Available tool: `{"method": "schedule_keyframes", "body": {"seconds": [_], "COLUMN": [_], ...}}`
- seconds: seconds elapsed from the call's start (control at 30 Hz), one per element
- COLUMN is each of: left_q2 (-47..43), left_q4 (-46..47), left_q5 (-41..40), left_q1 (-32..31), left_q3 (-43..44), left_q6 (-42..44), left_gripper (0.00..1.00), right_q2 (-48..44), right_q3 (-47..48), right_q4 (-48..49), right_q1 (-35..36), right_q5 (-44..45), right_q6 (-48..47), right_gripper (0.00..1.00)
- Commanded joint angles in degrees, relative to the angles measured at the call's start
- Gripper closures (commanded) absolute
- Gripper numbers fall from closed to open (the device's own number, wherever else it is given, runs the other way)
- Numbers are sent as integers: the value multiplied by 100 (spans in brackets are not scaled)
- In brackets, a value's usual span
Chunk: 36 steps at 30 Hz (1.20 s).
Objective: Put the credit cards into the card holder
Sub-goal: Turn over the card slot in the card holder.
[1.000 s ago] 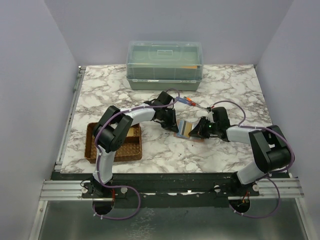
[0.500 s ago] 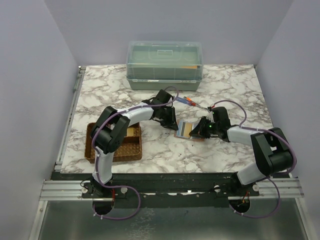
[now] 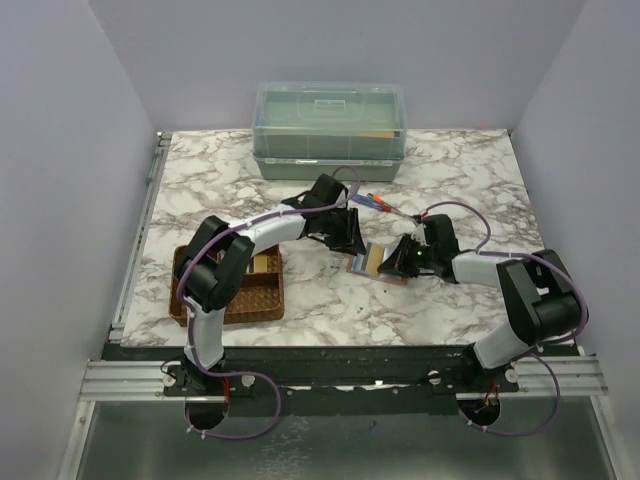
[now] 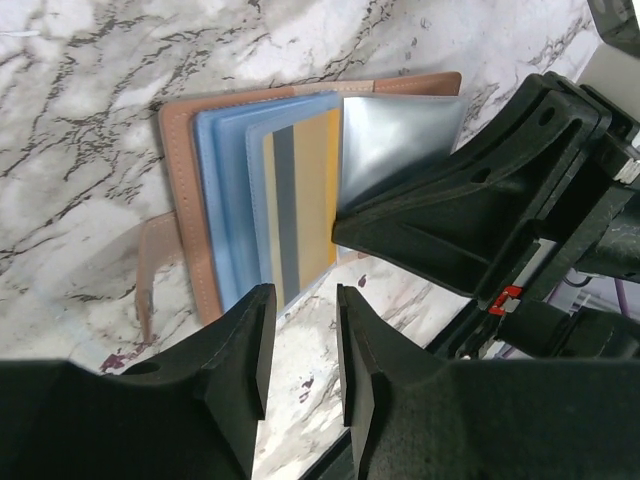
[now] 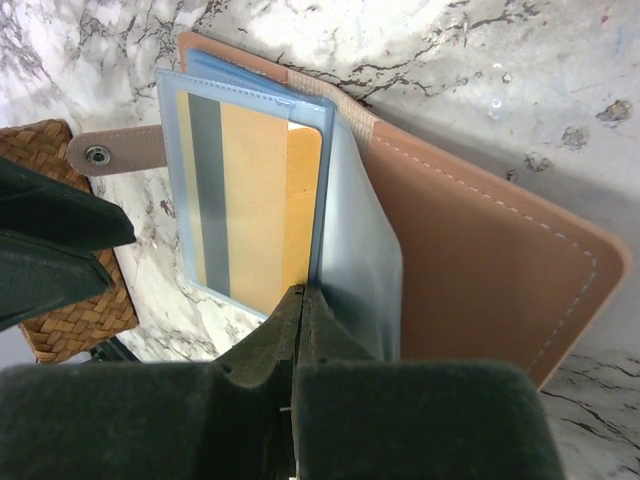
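Pinching a clear plastic sleeve (image 5: 355, 250) of the open pinkish-tan leather card holder (image 5: 480, 250), just four o'clock of the marble table's (image 3: 450, 170) centre, my right gripper (image 5: 298, 300) could drag the holder and spill its tan-gold striped credit card (image 5: 255, 190), since my left gripper (image 4: 300, 330) hovers parted and empty at ten o'clock.

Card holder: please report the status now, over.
Left fingers open, empty. Right fingers shut on card holder sleeve edge. Gold card inside a sleeve. Nothing in the way.
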Motion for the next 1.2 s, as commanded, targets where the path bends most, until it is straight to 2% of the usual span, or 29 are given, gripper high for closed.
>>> {"method": "schedule_keyframes", "body": {"seconds": [0.0, 0.2, 0.6, 0.83, 0.93, 1.03, 1.17], "left_q2": [147, 204, 413, 263, 155, 103, 157], "left_q4": [127, 122, 133, 226, 349, 567, 904], "left_q5": [222, -13, 106, 166, 199, 402, 782], "left_q1": [-104, -119, -164, -307, -345, -377, -419], "left_q3": [75, 11, 67, 65, 36, 7, -29], "left_q6": [91, -5, -45, 89, 121, 85, -75], "left_gripper": [63, 58, 54, 64, 64, 64, 63], "right_q2": [221, 184, 185, 7, -145, -399, -928], "right_q3": [-40, -32, -59, -85, -46, 21, 147], "right_q4": [3, -35, 17, -33, -276, -612, -1414], "right_q1": [35, 34, 32, 37, 34, 36, 39], "right_q5": [236, 245, 212, 200, 367, 567, 1069], "right_q6": [-5, -33, -26, 8, -13, -38, -49], "right_gripper": [100, 100, 100, 100, 99, 94, 89]}}
